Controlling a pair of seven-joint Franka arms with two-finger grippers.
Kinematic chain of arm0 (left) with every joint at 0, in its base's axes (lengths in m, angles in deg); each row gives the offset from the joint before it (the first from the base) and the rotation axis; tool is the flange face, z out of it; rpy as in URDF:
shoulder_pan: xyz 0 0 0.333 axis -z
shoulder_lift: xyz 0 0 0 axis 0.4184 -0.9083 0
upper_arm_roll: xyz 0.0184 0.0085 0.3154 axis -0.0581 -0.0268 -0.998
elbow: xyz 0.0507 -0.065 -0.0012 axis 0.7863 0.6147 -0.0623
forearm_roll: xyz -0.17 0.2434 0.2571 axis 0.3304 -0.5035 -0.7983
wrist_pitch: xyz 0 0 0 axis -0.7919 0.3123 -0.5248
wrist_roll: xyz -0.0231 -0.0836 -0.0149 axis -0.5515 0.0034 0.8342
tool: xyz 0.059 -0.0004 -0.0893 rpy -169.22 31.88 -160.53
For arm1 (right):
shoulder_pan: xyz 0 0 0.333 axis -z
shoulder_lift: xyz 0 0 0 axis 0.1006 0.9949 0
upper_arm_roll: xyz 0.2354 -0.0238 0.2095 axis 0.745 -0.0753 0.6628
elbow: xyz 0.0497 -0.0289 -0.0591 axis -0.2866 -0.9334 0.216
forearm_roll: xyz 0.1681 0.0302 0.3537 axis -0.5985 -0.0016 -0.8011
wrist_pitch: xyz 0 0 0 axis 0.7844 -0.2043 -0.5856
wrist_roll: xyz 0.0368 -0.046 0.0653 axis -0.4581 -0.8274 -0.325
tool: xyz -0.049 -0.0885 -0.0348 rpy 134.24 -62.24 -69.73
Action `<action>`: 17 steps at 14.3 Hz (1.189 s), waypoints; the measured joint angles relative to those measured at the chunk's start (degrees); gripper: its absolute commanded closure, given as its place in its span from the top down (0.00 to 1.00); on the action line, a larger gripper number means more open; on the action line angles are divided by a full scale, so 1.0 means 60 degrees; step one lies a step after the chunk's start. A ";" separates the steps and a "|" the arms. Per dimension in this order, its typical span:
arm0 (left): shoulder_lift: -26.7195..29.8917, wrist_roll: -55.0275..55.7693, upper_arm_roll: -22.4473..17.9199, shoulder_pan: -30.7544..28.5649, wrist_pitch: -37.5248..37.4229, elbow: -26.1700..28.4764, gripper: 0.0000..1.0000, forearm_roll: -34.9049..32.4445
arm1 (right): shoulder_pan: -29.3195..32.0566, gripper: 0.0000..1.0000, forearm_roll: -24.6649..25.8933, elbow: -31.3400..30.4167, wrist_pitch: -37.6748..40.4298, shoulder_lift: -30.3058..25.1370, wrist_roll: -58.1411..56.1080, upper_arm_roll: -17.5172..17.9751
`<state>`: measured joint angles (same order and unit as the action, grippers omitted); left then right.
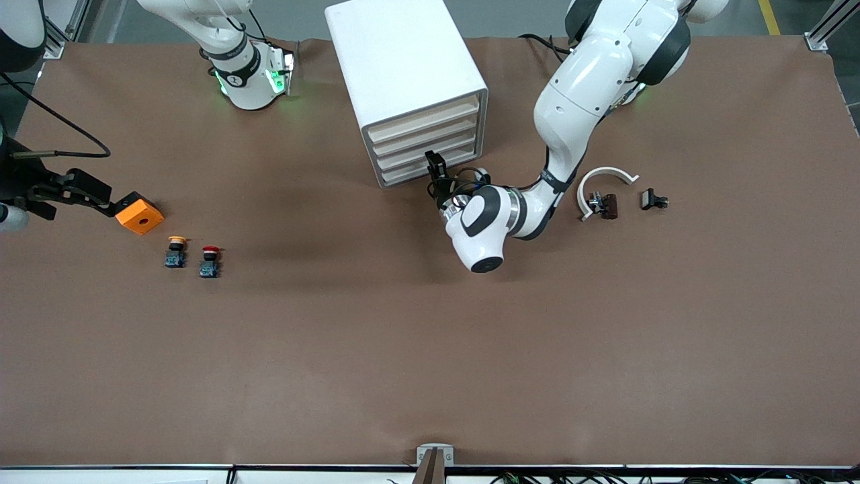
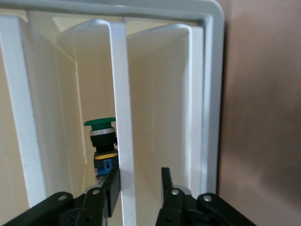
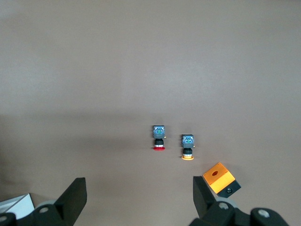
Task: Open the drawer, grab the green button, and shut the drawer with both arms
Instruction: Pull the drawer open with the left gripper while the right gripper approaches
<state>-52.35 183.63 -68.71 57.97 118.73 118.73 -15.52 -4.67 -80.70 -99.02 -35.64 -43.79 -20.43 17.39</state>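
The white drawer cabinet (image 1: 408, 81) stands at the robots' edge of the table, its drawer fronts facing the front camera. My left gripper (image 1: 437, 168) is at the lower drawer fronts. In the left wrist view, my left gripper (image 2: 139, 186) is open and straddles a white drawer front strip (image 2: 123, 117), with one finger (image 2: 112, 188) touching it. The green-capped button (image 2: 101, 141) stands inside the drawer just past that strip; it is hidden in the front view. My right gripper (image 3: 141, 197) is open and empty, high over the table toward the right arm's end.
A yellow-capped button (image 1: 176, 251) and a red-capped button (image 1: 210, 261) stand toward the right arm's end, beside an orange block (image 1: 139, 213) on a black fixture. A white curved piece (image 1: 605, 178) and small black parts (image 1: 653, 199) lie toward the left arm's end.
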 measured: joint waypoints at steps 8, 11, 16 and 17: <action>-0.0005 0.0253 0.0001 0.0110 -0.0010 0.0000 0.39 0.0000 | -0.0536 1.00 0.0012 0.0208 -0.0034 0.0000 0.0009 0.0018; -0.0009 0.0378 0.0001 0.0242 -0.0040 0.0002 0.12 0.0000 | -0.0783 1.00 0.0019 0.0208 -0.0033 0.0037 0.0013 0.0019; -0.0007 0.0398 0.0003 0.0282 -0.0179 -0.0046 0.00 0.0024 | -0.1075 1.00 0.0043 0.0202 -0.0287 0.0277 0.0004 0.0021; -0.0007 0.0398 -0.0008 0.0279 -0.0177 -0.0051 0.00 0.0024 | -0.1196 1.00 0.0046 0.0202 -0.0316 0.0329 0.0041 0.0024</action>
<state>-52.39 186.02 -68.76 59.65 117.66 118.43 -15.37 -11.85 -80.42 -97.81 -37.54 -41.81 -20.18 17.53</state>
